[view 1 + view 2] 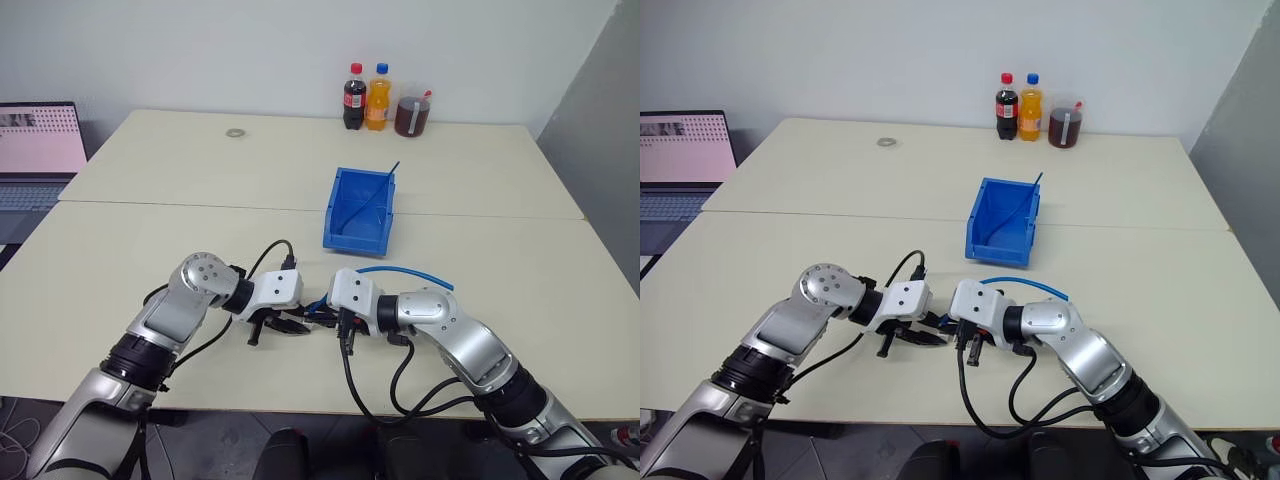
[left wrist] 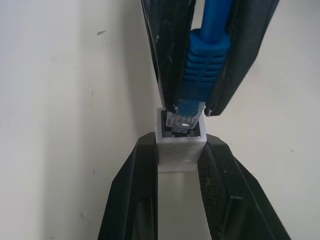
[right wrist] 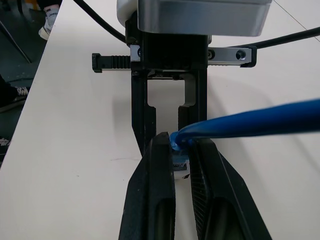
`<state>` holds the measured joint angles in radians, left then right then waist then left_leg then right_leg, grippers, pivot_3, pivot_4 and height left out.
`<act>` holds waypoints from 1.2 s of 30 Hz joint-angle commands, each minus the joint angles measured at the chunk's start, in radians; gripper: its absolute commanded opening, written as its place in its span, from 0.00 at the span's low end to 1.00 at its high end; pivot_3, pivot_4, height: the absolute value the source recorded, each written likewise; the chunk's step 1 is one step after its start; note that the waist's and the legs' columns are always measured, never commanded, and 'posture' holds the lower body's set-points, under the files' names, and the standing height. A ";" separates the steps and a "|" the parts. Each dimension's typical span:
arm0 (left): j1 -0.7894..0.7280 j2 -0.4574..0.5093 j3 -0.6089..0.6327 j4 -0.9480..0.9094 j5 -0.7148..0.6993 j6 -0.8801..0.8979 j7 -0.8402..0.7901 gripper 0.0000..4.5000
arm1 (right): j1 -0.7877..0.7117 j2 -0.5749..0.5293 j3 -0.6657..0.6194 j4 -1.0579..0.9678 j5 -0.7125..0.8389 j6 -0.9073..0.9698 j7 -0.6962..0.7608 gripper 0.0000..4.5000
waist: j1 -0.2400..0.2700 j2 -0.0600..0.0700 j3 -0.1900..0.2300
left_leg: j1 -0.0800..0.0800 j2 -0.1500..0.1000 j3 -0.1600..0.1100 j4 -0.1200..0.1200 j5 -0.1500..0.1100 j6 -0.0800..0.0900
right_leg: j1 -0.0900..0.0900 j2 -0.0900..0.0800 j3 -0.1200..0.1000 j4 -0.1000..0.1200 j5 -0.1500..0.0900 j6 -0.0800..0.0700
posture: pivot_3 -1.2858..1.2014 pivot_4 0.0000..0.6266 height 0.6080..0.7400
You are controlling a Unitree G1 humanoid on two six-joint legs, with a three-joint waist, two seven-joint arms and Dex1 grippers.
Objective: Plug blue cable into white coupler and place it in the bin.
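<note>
No writing is legible on the three drink bottles (image 1: 378,98) beyond the bin (image 1: 360,210). Nearer than the bin, left gripper (image 2: 181,150) jaws clamp the white coupler (image 2: 181,142); right gripper (image 3: 181,150) jaws clamp the blue cable (image 2: 205,55), plug at the socket.

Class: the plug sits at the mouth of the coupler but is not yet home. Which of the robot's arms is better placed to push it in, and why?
The right. Its gripper is shut on the blue cable just behind the plug, lined up with the socket, while the left gripper merely holds the white coupler steady.

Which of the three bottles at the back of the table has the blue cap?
The middle bottle, filled with orange drink. The dark cola bottle beside it has a red cap.
</note>
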<state>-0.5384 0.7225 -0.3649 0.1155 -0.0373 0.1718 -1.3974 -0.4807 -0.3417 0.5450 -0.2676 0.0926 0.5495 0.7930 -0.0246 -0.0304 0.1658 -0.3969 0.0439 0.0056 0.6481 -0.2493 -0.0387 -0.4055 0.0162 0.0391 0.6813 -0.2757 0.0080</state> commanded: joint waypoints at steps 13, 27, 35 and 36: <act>0.033 -0.030 -0.035 -0.007 0.021 0.012 0.007 0.17 | 0.007 0.030 0.054 0.148 -0.008 -0.052 0.085 0.03 | 0.000 0.006 -0.015 | 0.002 -0.001 0.001 -0.001 0.000 0.000 | 0.001 0.000 0.001 0.000 0.000 0.000 | 0.52 0.24 1.00; 0.057 -0.044 -0.031 -0.033 0.023 0.026 0.022 0.17 | -0.046 0.090 0.134 0.257 -0.026 0.064 0.167 0.03 | -0.005 0.007 -0.030 | 0.006 -0.001 0.001 -0.002 0.000 0.000 | 0.002 0.002 0.002 0.000 -0.001 -0.001 | 0.52 0.24 1.00; 0.071 -0.049 -0.027 -0.043 0.026 0.030 0.029 0.17 | -0.048 0.080 0.189 0.281 -0.092 0.059 0.172 0.03 | -0.008 0.011 -0.035 | 0.024 0.000 0.002 -0.004 -0.003 0.004 | 0.017 0.002 0.004 -0.001 -0.004 -0.004 | 0.52 0.24 1.00; 0.073 -0.049 -0.026 -0.044 0.027 0.031 0.030 0.17 | -0.047 0.082 0.192 0.279 -0.093 0.065 0.174 0.03 | -0.008 0.011 -0.035 | 0.026 0.000 0.002 -0.005 -0.003 0.004 | 0.019 0.002 0.004 -0.001 -0.005 -0.005 | 0.52 0.24 1.00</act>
<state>-0.4814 0.7044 -0.3523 0.1109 -0.0003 0.2053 -1.3635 -0.5770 -0.2617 0.5894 -0.0638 0.0279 0.5555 0.9197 -0.0324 -0.0196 0.1310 -0.3681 0.0439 0.0081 0.6415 -0.2522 -0.0349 -0.3847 0.0184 0.0438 0.6804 -0.2834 -0.0016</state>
